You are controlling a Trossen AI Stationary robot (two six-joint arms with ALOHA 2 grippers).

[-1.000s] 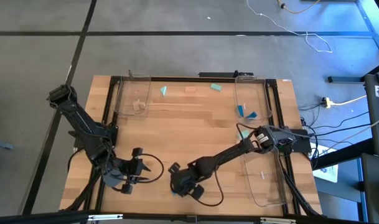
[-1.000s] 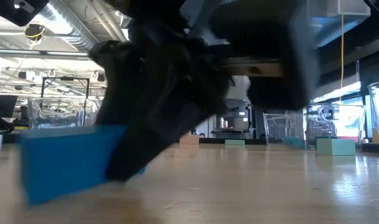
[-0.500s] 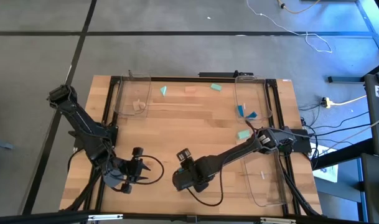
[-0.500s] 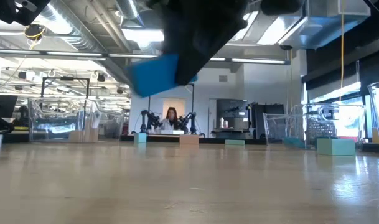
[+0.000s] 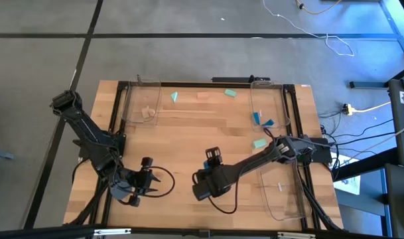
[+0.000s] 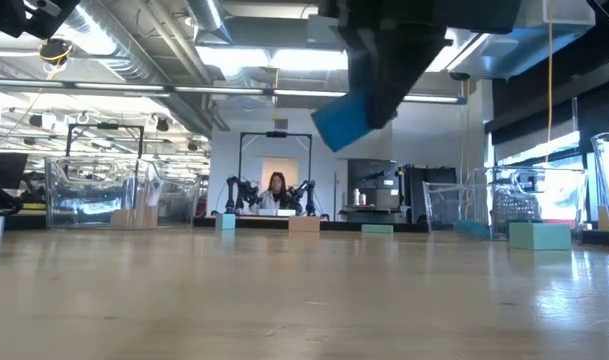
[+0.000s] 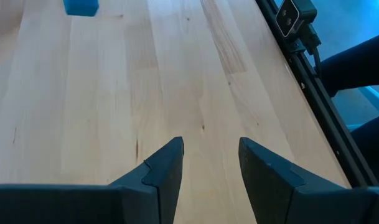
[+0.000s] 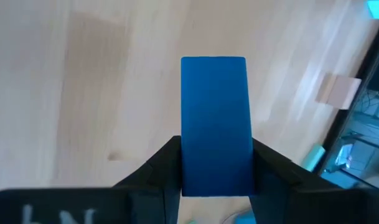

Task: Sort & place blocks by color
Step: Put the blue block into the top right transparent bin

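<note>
Your right gripper [image 8: 215, 168] is clamped on a blue block [image 8: 215, 124] and holds it clear above the table [image 5: 182, 143], near the middle of the near half. Your left gripper [image 7: 211, 163] waits at the near left with its jaws apart, grasping nothing. Two more blue blocks [image 5: 261, 120] seem to lie in the right tray [image 5: 284, 106], and mint [image 5: 230, 93] and tan [image 5: 203, 96] blocks sit along the far edge
</note>
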